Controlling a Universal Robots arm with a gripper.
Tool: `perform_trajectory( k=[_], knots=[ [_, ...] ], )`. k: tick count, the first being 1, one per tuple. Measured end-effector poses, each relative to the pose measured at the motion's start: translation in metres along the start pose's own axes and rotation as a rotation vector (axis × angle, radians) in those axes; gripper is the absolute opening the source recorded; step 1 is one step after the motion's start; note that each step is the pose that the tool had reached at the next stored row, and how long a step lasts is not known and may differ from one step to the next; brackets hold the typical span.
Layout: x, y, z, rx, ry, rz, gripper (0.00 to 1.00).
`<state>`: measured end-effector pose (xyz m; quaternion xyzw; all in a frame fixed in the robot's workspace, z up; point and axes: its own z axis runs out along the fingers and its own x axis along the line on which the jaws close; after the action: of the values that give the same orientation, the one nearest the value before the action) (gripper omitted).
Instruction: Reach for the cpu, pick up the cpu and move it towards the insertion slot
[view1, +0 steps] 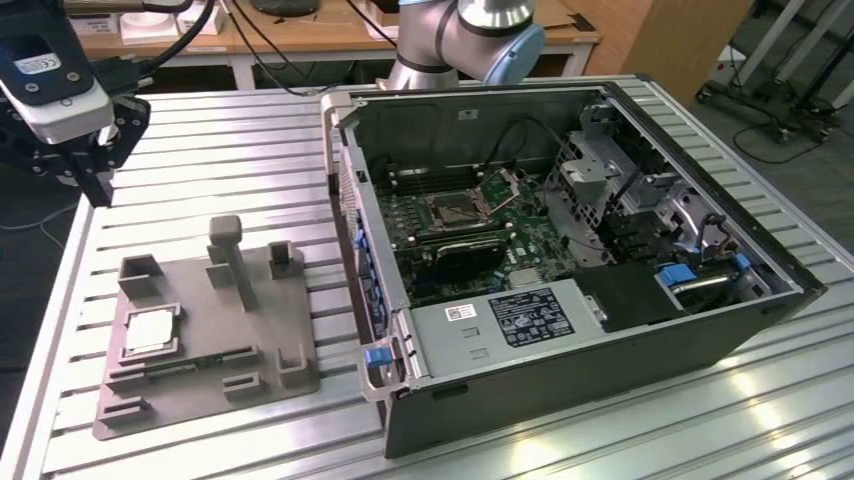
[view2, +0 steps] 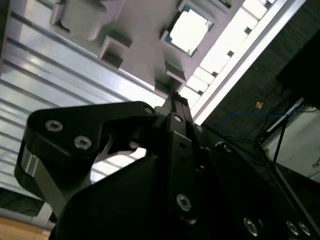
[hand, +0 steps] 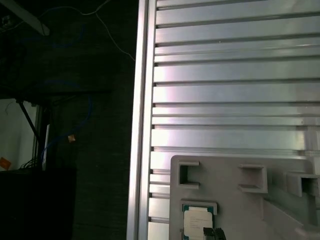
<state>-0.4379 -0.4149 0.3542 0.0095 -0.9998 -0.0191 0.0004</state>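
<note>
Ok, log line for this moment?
stage: reach | gripper: over table, apart from grey fixture | cpu: lying in fixture, not gripped | insertion slot: inside computer case, no cpu in it

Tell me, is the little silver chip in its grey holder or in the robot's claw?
In the holder: the cpu lies flat in a recess of the grey fixture; the gripper hangs apart from it.

The pincer is matt black, its angular links studded with round silver screws. Just above it sits a white-and-grey housing fed by black cables. Well apart from it, the arm's silver-grey joint carries a pale blue cap.
</note>
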Motion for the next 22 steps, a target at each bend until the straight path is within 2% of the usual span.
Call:
perform_trajectory(
  k=[7, 8, 9, 11, 12, 14, 17, 18, 22],
  knots=[
    [0.0000, -0.0001, 0.0000, 0.0001, 0.0000, 0.000, 0.11],
    [0.0000, -0.0001, 0.0000, 0.0001, 0.0001, 0.000, 0.17],
    [0.0000, -0.0001, 0.0000, 0.0001, 0.0001, 0.000, 0.17],
    [0.0000, -0.0002, 0.0000, 0.0001, 0.0000, 0.000, 0.29],
    [0.0000, -0.0002, 0.0000, 0.0001, 0.0001, 0.000, 0.29],
    [0.0000, -0.0002, -0.0001, 0.0001, 0.0001, 0.000, 0.41],
    [0.0000, -0.0002, 0.0000, 0.0000, 0.0001, 0.000, 0.47],
    [0.0000, -0.0002, 0.0000, -0.0003, 0.0001, 0.000, 0.53],
    [0.0000, -0.0003, 0.0004, -0.0040, 0.0000, 0.000, 0.53]
  ],
)
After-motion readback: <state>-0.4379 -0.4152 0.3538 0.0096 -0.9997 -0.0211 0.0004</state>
